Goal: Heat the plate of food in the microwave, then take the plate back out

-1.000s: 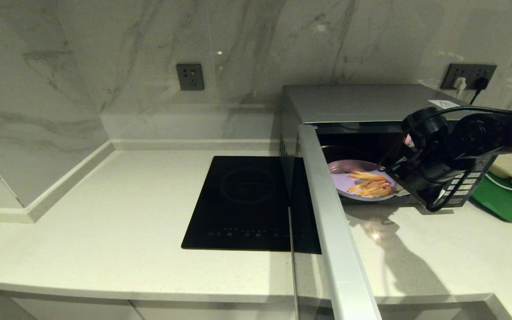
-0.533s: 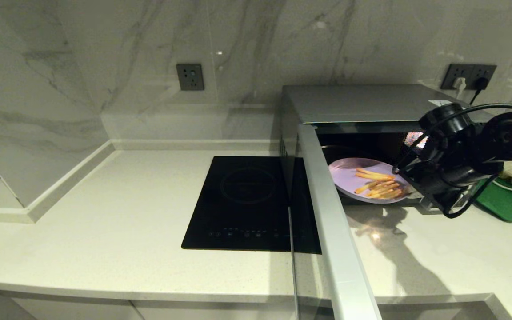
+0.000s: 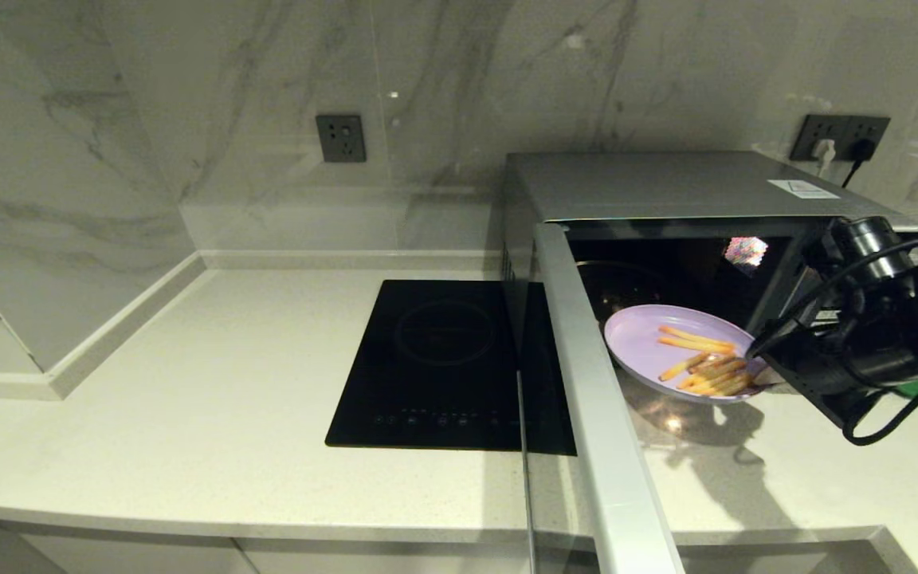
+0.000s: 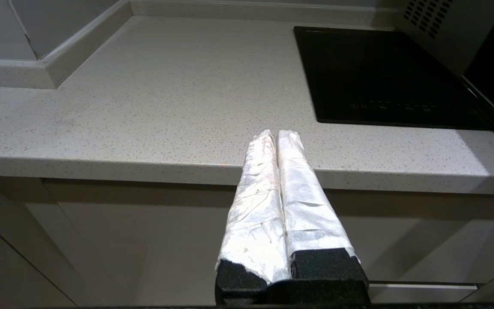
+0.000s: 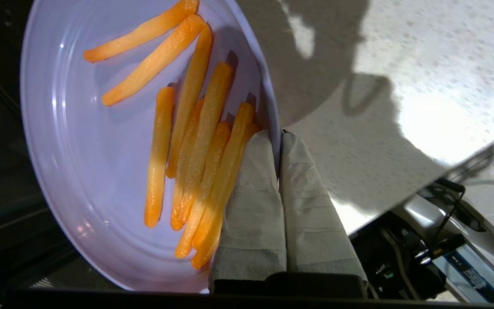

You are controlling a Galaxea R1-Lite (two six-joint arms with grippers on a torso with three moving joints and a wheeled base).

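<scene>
My right hand (image 5: 278,141) is clamped on the rim of the plate of food (image 3: 686,352), one finger over it, one under. Plate sits tilted at the mouth of the microwave (image 3: 666,191), door open, partly above the surface (image 3: 188,383). My left hand (image 4: 276,139): fingers together, raised near the surface's front edge.

Grey-veined marble walls (image 3: 188,96) carry dark sockets (image 3: 340,137); a pale speckled worktop (image 3: 212,375) holds a black induction cooktop (image 3: 435,359) above plain cabinets (image 4: 101,240).
</scene>
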